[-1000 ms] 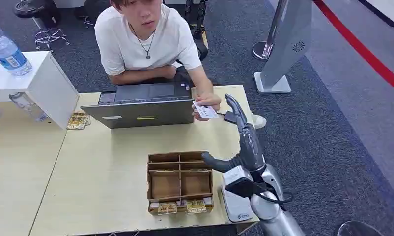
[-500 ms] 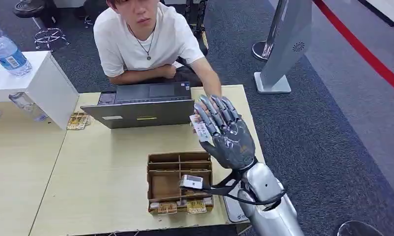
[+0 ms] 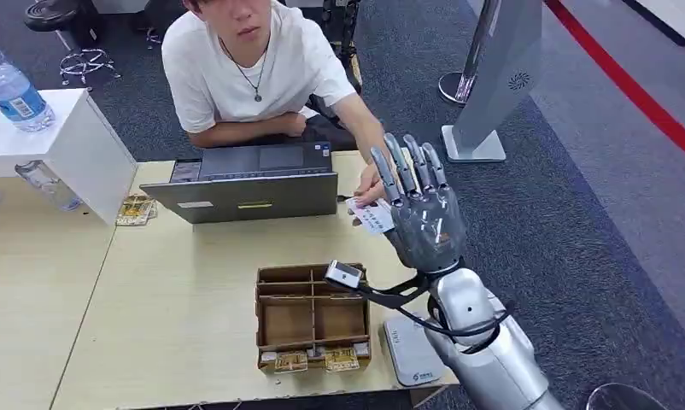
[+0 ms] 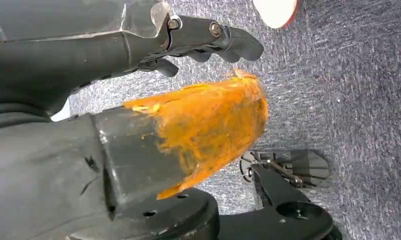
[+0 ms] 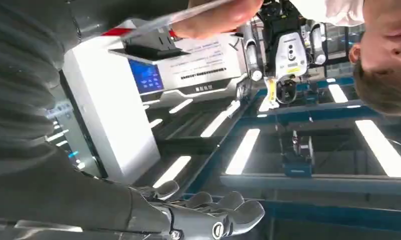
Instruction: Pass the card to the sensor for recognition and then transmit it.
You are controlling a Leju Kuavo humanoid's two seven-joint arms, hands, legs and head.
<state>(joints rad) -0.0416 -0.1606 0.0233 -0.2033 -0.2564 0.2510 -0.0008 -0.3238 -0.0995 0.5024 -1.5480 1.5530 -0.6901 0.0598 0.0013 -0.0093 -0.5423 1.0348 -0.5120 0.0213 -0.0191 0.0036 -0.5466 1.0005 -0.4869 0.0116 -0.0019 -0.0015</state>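
Now that the right hand (image 3: 424, 218) has turned upright with fingers spread wide, empty, the person's hand (image 3: 369, 182) offers the card (image 3: 371, 214) at its ten o'clock, so the handover looks imminent.

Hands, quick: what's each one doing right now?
Right hand: open, fingers spread, holding nothing; the person holds the card against it.
Left hand: hanging down over the floor, open and empty, idle.

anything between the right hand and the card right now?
Nothing visible in the head view. The right hand is raised, fingers pointing up and spread, right beside the card, which the person's hand holds at its far edge. Whether the fingers touch the card cannot be told.
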